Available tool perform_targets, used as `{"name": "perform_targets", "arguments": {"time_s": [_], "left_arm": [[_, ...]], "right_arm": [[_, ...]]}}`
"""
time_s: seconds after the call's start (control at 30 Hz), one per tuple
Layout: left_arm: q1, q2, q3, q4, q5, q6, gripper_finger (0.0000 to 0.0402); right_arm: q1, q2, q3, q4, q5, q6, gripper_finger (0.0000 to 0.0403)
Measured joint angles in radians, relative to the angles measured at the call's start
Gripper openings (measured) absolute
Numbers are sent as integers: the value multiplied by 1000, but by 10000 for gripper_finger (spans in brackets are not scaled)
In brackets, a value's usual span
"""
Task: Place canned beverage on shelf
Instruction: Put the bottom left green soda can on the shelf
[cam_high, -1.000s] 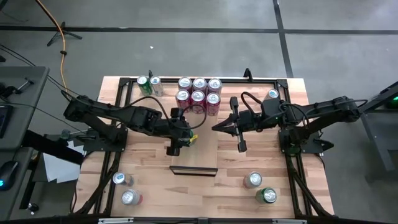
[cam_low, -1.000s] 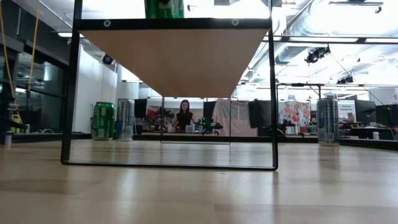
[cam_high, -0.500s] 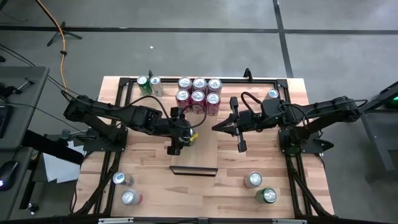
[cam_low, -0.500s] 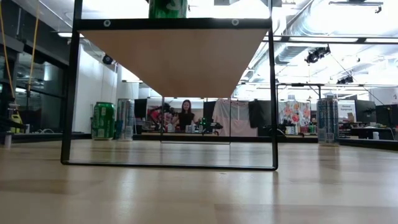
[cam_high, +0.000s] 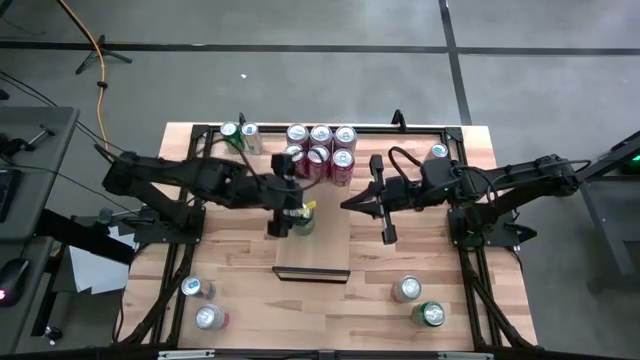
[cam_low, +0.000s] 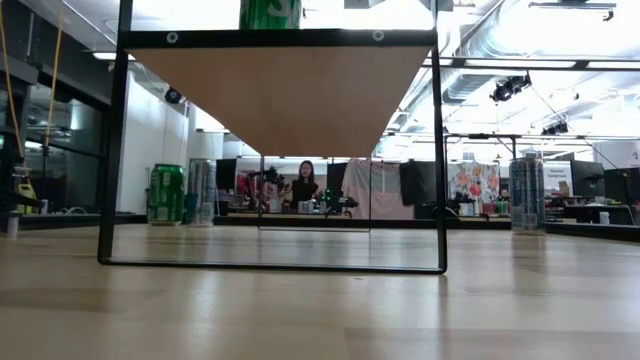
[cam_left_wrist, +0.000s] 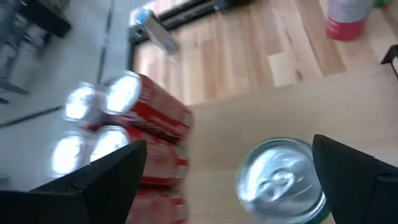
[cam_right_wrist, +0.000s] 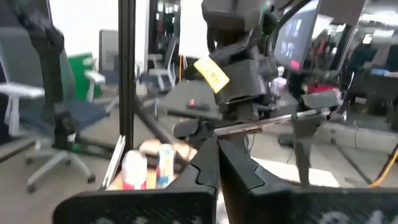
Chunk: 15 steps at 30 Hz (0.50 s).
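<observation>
A green can stands upright on the pale wooden shelf, a little left of its middle. The low view shows the can's base on the shelf's top edge. In the left wrist view I look down on its silver top. My left gripper hovers just above the can, open. Its fingers stand wide on either side and clear of it. My right gripper hangs level over the shelf's right side, shut, with nothing in it.
Several red cans are bunched on the far part of the shelf, close to my left gripper. More cans stand at the far left, far right, near left and near right. The shelf's near half is bare.
My left gripper has opened wider and let go of the green can. It has risen and drawn back a little toward the table's far left. The can stays upright on the shelf, and its top now shows in the high view.
</observation>
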<state>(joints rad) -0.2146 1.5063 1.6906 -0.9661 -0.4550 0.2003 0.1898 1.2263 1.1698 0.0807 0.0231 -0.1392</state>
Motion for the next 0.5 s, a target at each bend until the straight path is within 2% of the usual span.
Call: {"name": "perform_targets", "arguments": {"time_s": [0.13, 0.27, 0.37, 0.5], "left_arm": [[0, -19, 100, -82, -30, 10, 379], [0, -103, 124, -78, 3, -86, 379], [0, -186, 124, -79, 12, -187, 379], [-2, -295, 123, -76, 10, -238, 379]], "right_arm": [[0, 7, 1, 176, 0, 42, 0], [-14, 23, 15, 316, 35, 141, 2], [-19, 52, 75, 258, 102, 186, 21], [-20, 136, 221, 92, 116, 154, 94]]}}
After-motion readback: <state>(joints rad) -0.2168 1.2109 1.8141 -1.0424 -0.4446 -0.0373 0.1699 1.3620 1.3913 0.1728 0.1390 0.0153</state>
